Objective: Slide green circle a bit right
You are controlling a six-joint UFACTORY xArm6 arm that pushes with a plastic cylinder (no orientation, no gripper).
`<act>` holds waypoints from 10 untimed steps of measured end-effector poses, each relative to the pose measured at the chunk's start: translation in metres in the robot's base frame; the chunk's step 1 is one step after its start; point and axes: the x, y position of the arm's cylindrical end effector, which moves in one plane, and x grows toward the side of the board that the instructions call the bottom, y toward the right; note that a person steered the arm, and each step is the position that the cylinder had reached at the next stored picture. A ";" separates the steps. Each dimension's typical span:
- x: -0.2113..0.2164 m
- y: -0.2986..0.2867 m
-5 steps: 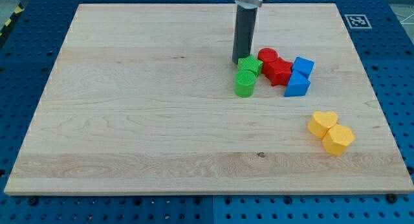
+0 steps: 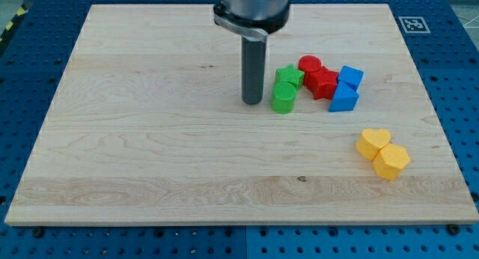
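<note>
You have the green circle (image 2: 283, 99) near board centre, my tip (image 2: 253, 102) just beside it on the view's left; the rod holds nothing. To the circle's right: green star (image 2: 289, 76) touching above it, two red blocks (image 2: 318, 75), two blue blocks (image 2: 346, 88). Two yellow blocks (image 2: 382, 152) lie well apart, lower right.

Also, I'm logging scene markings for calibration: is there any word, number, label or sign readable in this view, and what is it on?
No words, letters or numbers can be read anywhere.
Fiducial marker: a black-and-white square pattern on a white patch at the wooden board's corner, the view's top right; a coded sign, not text.
Striped tape: yellow and black, at the view's top left edge; no writing.
The coloured blocks and my tip carry no markings.
</note>
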 end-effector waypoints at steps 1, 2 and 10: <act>0.004 0.002; 0.005 0.011; 0.004 0.039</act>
